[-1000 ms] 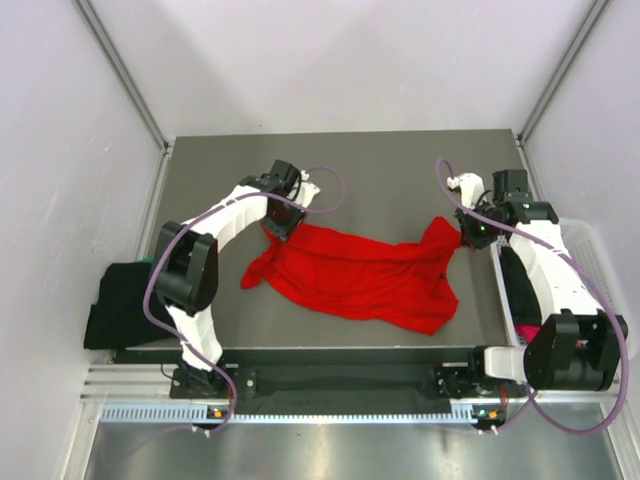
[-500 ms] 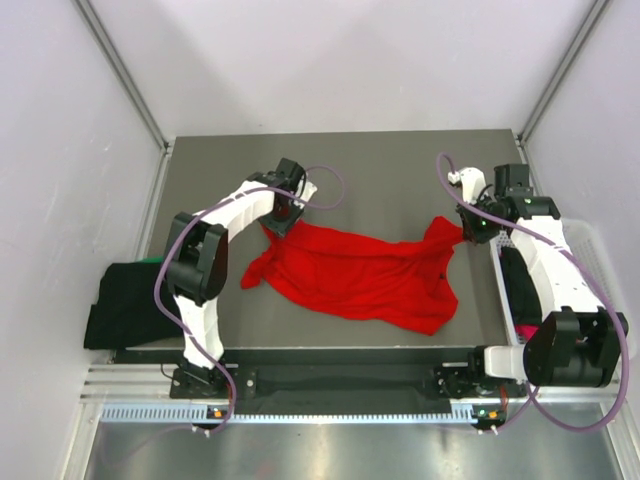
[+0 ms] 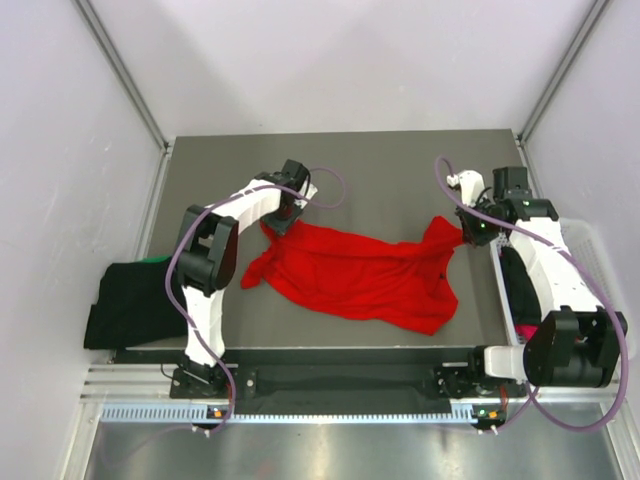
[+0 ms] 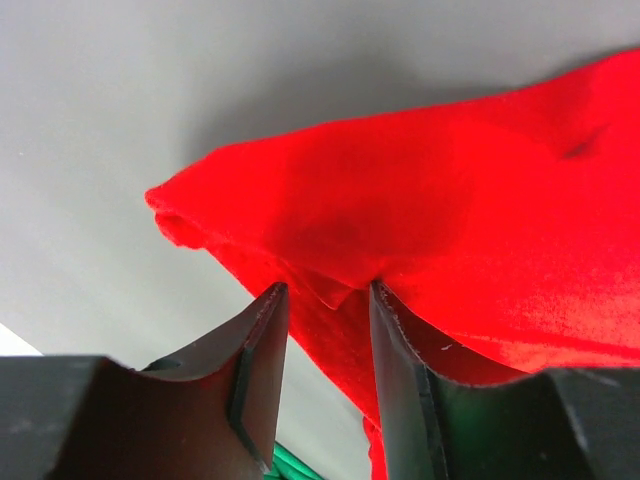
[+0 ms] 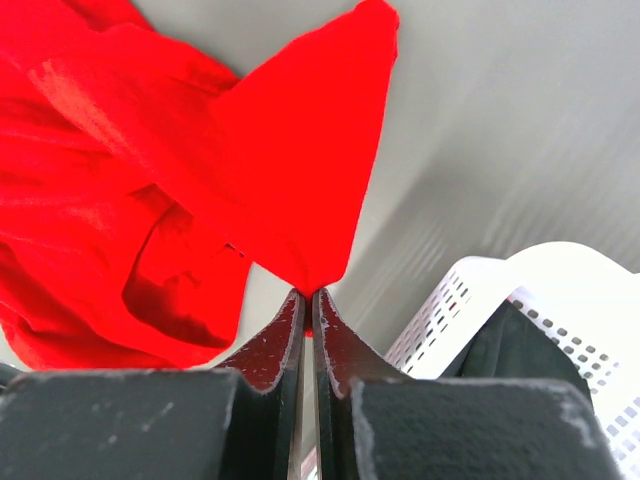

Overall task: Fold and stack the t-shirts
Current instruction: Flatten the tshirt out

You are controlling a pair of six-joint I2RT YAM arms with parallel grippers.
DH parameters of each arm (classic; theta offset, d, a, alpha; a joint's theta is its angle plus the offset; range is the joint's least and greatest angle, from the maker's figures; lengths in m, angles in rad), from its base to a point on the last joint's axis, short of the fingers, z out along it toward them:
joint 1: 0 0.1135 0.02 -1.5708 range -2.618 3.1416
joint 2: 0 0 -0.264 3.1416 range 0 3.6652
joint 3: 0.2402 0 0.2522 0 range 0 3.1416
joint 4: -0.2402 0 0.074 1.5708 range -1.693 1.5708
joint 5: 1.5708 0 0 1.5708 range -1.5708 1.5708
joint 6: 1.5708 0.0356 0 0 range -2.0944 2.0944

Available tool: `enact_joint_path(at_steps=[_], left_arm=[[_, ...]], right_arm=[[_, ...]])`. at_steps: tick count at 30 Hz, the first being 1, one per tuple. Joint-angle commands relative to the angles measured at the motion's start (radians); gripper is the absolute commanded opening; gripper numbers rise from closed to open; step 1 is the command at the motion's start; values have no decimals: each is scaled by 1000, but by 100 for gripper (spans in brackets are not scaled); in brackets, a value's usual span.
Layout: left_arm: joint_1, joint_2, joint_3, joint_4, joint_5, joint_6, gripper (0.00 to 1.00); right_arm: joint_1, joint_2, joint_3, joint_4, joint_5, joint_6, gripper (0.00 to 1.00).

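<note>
Soft red cloth shirt (image 3: 365, 275), matt grey table (image 3: 400, 170)

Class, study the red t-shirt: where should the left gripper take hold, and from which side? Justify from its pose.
Take the red t-shirt, I'd judge, at its far-left corner, where the cloth bunches into a raised fold. Bring the left gripper down from above, jaws astride that fold; elsewhere it lies flatter, and the right gripper pinches the opposite corner.

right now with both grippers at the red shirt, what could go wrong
The left gripper stands open around only a small fold of the red shirt; closing could miss it.
The right gripper pinches just the tip of a corner, which may slip under tension.
The white basket sits close beside the right gripper; a swing outward might clip it.
</note>
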Motion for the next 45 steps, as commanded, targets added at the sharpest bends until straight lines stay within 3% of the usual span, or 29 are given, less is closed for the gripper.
enact_joint_path(at_steps=[1, 9, 12, 13, 15, 21, 28, 37, 45], left_arm=[[7, 5, 38, 19, -39, 7, 43], [16, 31, 51, 25, -53, 12, 31], [21, 43, 62, 22, -50, 10, 20], [21, 48, 71, 15, -40, 12, 8], [21, 45, 85, 5, -31, 6, 0], [24, -56, 180, -51, -4, 9, 0], [21, -294, 277, -91, 41, 2, 0], [24, -630, 173, 7, 38, 55, 0], [24, -851, 171, -24, 43, 134, 0]], right_arm=[[-15, -29, -15, 17, 6, -13, 0], [-18, -32, -27, 25, 1, -9, 0], [-18, -34, -29, 23, 0, -7, 0], [-18, -35, -27, 23, 1, -7, 0], [-20, -42, -24, 21, 4, -6, 0], [-31, -48, 57, 11, 29, 4, 0], [-64, -43, 241, 3, 21, 65, 0], [-77, -80, 459, -21, 36, 151, 0], [-77, -221, 631, -35, 95, 185, 0]])
